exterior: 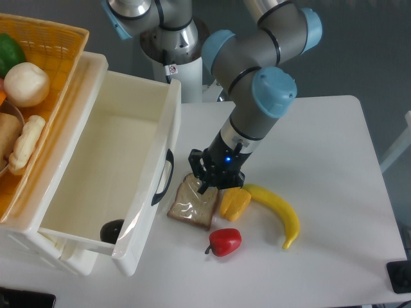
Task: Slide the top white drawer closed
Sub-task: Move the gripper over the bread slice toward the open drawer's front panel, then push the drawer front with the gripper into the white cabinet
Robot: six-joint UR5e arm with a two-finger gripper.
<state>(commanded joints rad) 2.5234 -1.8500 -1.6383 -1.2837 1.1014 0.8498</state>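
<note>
my jaws show under my gripper [207, 181], nearly shut. below me lies the bread [194, 202]; i might drag it. beyond, left, the top white drawer [168, 131] stands pulled wide out.

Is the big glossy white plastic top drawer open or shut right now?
Open. The glossy white plastic top drawer is pulled far out, its cream interior exposed, and its front panel with the dark navy handle stands well clear of the cabinet.
</note>
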